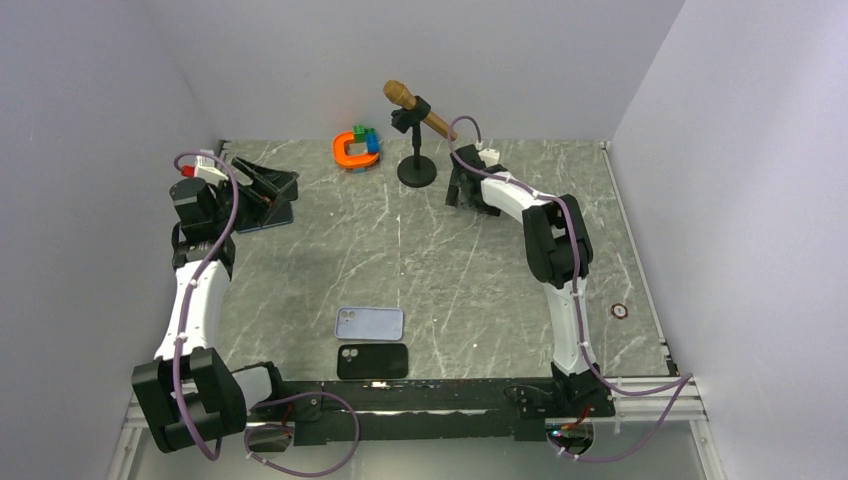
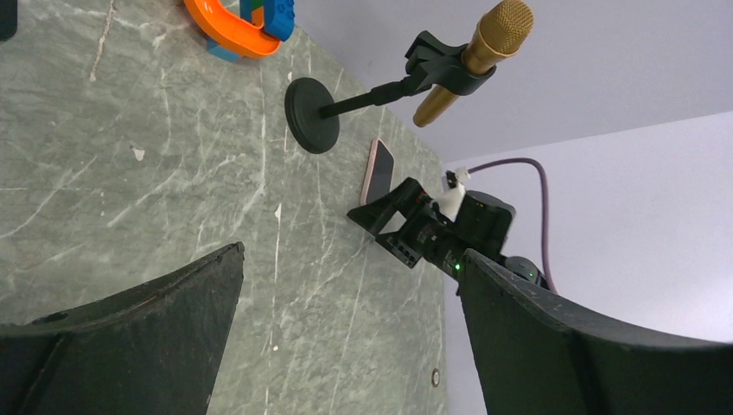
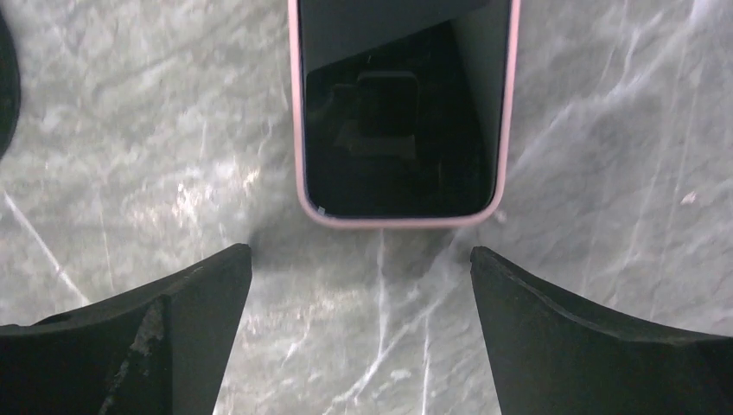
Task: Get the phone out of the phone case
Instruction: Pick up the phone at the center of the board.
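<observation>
i note the microphone stand just left of the right gripper, blocking sideways travel. orange toy stands beyond it. the table is open mid-span; blue device and black device lie flat nearer the bases.

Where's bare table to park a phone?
Mid-table, between the black microphone stand base and the pale blue phone-shaped slab. Also right of the right arm, bar a small ring. Back edge crowded: orange-blue toy blocks, left gripper, right gripper.

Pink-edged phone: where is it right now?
The pink-edged phone lies flat at the far side, right of the microphone stand, just ahead of the open right gripper in the right wrist view.
</observation>
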`<action>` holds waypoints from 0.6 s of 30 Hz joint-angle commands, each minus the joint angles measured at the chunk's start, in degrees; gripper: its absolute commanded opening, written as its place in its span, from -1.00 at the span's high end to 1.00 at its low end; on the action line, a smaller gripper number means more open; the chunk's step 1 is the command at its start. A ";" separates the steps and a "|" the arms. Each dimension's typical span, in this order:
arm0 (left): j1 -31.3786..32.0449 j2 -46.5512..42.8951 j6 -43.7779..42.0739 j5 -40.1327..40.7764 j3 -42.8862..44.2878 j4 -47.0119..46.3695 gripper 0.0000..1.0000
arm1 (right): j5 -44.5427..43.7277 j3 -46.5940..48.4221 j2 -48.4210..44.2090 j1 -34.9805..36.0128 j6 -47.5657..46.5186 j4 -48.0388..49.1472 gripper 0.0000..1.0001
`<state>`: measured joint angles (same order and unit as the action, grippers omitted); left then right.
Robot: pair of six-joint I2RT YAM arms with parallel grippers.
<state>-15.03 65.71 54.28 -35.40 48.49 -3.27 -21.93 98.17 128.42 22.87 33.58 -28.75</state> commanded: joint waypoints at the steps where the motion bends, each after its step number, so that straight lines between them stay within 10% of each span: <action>1: -1.07 -1.14 2.57 -2.33 -1.32 -5.26 -0.92 | -0.70 8.22 3.82 -2.21 -1.79 -7.84 -0.99; 18: -3.98 -0.15 7.33 -4.92 -3.82 -10.82 -0.91 | 6.34 28.16 18.46 -7.16 -7.04 -14.50 -0.93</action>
<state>-18.06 65.73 60.27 -38.70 45.06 -9.85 -18.63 119.13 140.53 16.58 30.09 -36.93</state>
